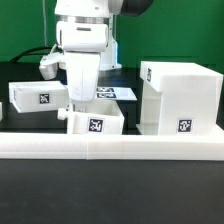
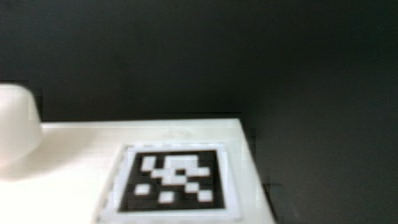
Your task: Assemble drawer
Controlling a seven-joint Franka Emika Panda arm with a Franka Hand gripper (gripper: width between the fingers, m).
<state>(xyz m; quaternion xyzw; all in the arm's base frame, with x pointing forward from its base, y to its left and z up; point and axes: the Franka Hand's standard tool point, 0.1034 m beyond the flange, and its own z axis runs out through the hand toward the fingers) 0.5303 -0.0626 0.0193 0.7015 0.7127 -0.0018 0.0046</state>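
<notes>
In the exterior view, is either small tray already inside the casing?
No: the left tray and the middle tray both sit outside the casing, on the exterior view's left of it.

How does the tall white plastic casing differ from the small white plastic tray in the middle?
The tall white boxy casing is higher and bulkier than the small white middle tray. The casing's top is closed and flat; the tray's is open. The casing stands at the exterior view's right, the tray in its middle. Both are matte white, each with a black-and-white tag in front.
</notes>
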